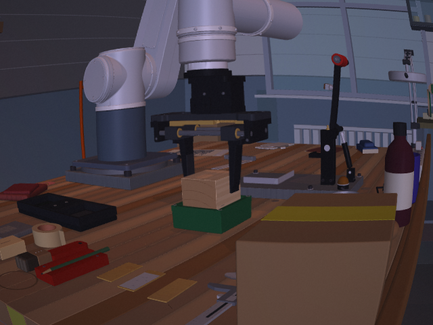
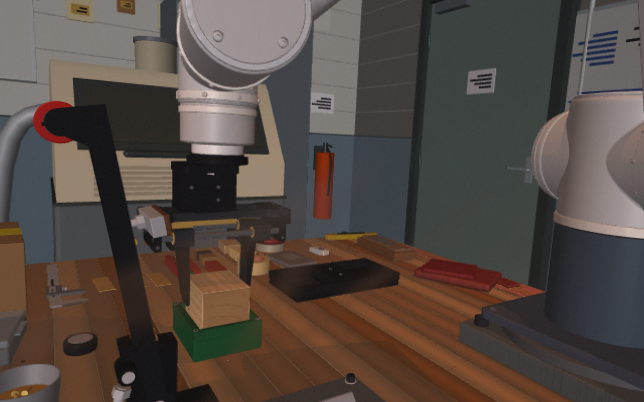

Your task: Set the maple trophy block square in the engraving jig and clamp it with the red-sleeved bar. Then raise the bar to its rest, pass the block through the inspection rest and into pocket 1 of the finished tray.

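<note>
The maple trophy block [image 1: 209,189] [image 2: 219,299] sits on a green stand [image 1: 212,215] [image 2: 218,332] in the middle of the bench. My gripper [image 1: 211,183] [image 2: 214,292] hangs straight down over the block, open, with a finger on either side of it and nothing held. The red-sleeved bar [image 1: 335,91] [image 2: 95,200] stands raised, its red tip [image 1: 339,59] [image 2: 50,121] up high. Its black post [image 1: 328,157] is fixed to the grey jig plate [image 1: 300,182] to the right of the block. The black finished tray [image 1: 66,211] [image 2: 334,278] lies on the bench to the left.
Behind the work stands my arm's base [image 1: 120,140] [image 2: 590,280] on its grey plinth. A large cardboard box [image 1: 314,259] fills the near right. A dark bottle [image 1: 399,171] stands beside it. A tape roll [image 1: 48,234], red holder with pencil [image 1: 71,262] and thin plates [image 1: 147,281] lie near left.
</note>
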{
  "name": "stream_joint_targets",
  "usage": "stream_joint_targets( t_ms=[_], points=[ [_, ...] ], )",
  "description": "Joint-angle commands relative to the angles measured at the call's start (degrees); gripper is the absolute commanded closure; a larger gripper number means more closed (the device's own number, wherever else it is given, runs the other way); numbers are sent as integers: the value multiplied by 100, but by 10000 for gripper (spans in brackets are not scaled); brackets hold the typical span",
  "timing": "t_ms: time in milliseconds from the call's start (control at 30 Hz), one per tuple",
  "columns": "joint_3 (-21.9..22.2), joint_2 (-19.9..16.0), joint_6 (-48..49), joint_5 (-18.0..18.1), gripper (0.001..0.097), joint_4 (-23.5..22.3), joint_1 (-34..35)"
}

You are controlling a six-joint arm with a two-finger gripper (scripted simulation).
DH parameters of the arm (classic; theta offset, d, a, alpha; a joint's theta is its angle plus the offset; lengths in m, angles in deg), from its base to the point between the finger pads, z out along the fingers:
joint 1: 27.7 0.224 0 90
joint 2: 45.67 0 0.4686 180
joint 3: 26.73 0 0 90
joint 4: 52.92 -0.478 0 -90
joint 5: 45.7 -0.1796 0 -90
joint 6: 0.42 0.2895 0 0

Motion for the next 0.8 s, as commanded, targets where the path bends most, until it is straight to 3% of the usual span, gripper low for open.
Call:
stream_joint_targets(
  t_ms=[0,333,767],
  points=[
    [-4,4,0,0,246,2,0],
    [-3,3,0,-1,246,2,0],
    [-4,2,0,-3,501,1,0]
  ],
)
